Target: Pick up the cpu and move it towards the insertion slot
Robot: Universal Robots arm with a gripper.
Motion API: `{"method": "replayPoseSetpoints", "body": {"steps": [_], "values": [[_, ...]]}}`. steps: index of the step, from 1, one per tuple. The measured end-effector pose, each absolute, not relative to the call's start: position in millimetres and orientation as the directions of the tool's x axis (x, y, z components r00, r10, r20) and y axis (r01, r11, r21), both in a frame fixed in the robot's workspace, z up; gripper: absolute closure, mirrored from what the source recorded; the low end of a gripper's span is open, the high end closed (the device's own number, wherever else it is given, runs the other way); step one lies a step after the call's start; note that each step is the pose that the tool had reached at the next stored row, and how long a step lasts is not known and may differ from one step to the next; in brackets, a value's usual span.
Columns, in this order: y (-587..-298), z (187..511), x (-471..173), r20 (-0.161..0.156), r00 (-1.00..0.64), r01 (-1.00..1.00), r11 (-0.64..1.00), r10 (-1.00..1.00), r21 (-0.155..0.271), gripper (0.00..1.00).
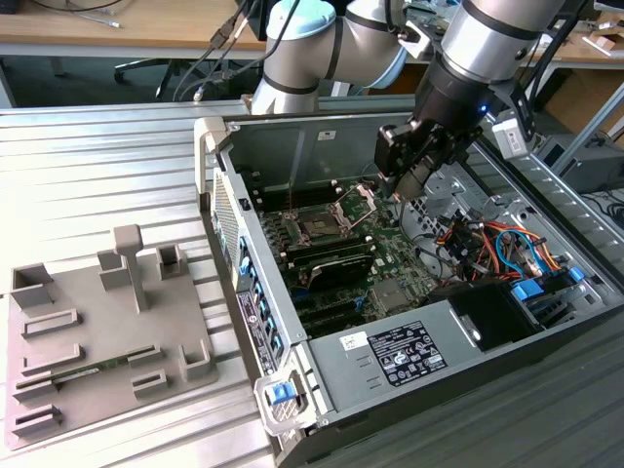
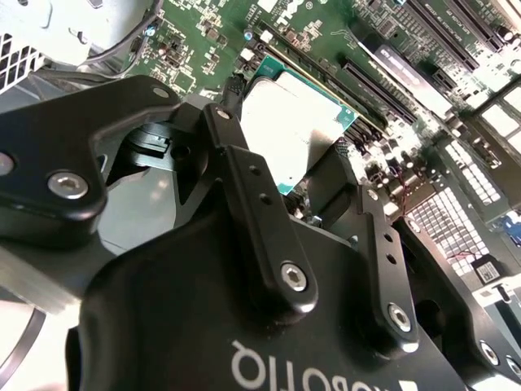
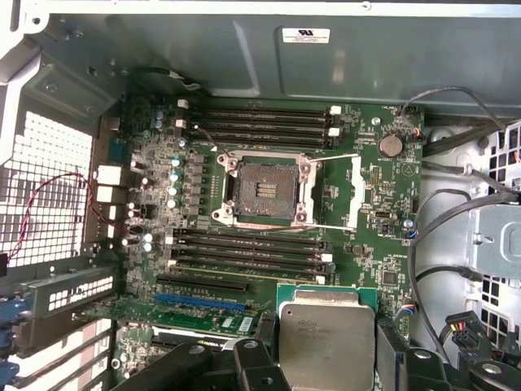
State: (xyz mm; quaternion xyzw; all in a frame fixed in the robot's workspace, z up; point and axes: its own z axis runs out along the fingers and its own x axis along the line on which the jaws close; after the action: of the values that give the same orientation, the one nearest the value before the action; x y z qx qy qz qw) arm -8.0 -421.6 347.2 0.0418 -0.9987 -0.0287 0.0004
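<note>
gripper [image 1: 408, 182] clasping cpu [image 3: 327, 336], off to the side of insertion slot [image 3: 264, 191]

Ribbed metal table [image 1: 107, 166], wooden desk [image 1: 127, 24] behind, dark floor [image 1: 68, 78]

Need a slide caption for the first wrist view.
Gripper holds the cpu above the motherboard, short of the open insertion slot.

ribbed metal table [image 1: 107, 166] — grey tray [image 1: 97, 341] and open computer case [image 1: 390, 351] resting on it
</note>
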Motion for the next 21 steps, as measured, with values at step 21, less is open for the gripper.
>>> {"method": "replayPoseSetpoints", "body": {"steps": [21], "values": [[-414.2, 345.3, -7.3, -0.002, -0.997, -0.083, 0.995, -0.083, 0.057, 0.45]]}}
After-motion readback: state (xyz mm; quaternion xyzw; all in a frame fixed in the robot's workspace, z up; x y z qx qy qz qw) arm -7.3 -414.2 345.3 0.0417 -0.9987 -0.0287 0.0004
